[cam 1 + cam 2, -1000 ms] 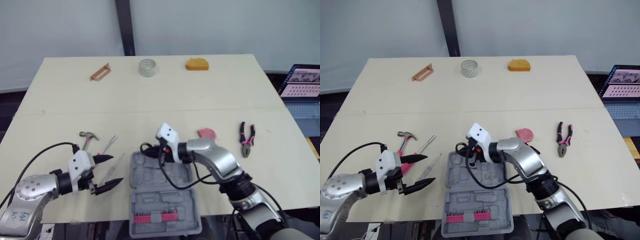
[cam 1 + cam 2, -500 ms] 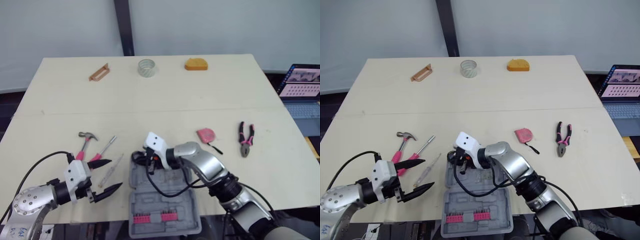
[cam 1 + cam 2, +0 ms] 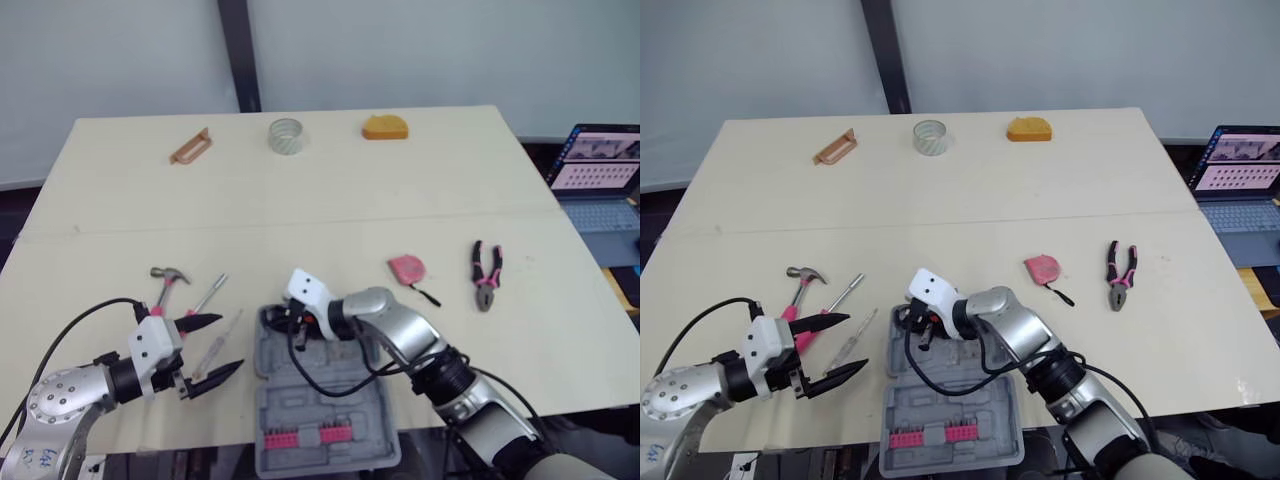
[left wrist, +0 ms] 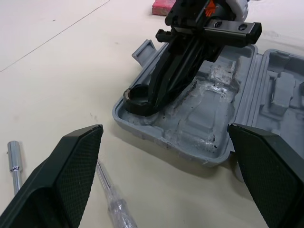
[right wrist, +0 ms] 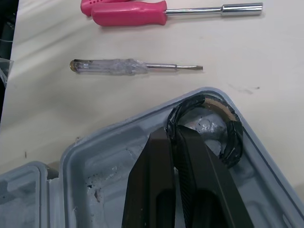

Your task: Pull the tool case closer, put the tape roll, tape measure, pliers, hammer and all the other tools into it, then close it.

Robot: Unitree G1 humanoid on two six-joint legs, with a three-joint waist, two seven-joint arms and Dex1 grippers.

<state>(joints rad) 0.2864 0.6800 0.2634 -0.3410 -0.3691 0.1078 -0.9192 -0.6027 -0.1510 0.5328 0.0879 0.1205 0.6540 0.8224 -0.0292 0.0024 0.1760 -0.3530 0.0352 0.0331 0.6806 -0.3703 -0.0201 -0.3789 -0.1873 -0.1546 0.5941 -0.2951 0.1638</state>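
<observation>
Near table edge: grey tool case (image 3: 325, 405) lies open, with a row of red bits (image 3: 305, 437) in its near half.

Right gripper (image 5: 172, 134): fingers pinched together on the rim of a black tape roll (image 5: 231, 133). The roll sits in the far-left corner of the case's far half.

Left gripper (image 3: 230, 342): low over the table just left of the case, jaws wide apart, holding nothing.

By it lie a clear-handled screwdriver (image 5: 114, 66), then a pink-handled driver (image 5: 133, 16) and a hammer (image 3: 168, 274).

Right of the case: pink tape measure (image 3: 407, 268), and pliers (image 3: 487, 277) further right, both flat on the table.

Far edge, well apart: brown bracket-like piece (image 3: 190, 148), pale tape roll (image 3: 285, 136), orange block (image 3: 385, 127).

Surface: pale beige table (image 3: 330, 200) with a seam across its middle. Beyond it, a grey-blue backdrop with a dark post (image 3: 238, 55). Open laptop (image 3: 600, 175) off the right side.
</observation>
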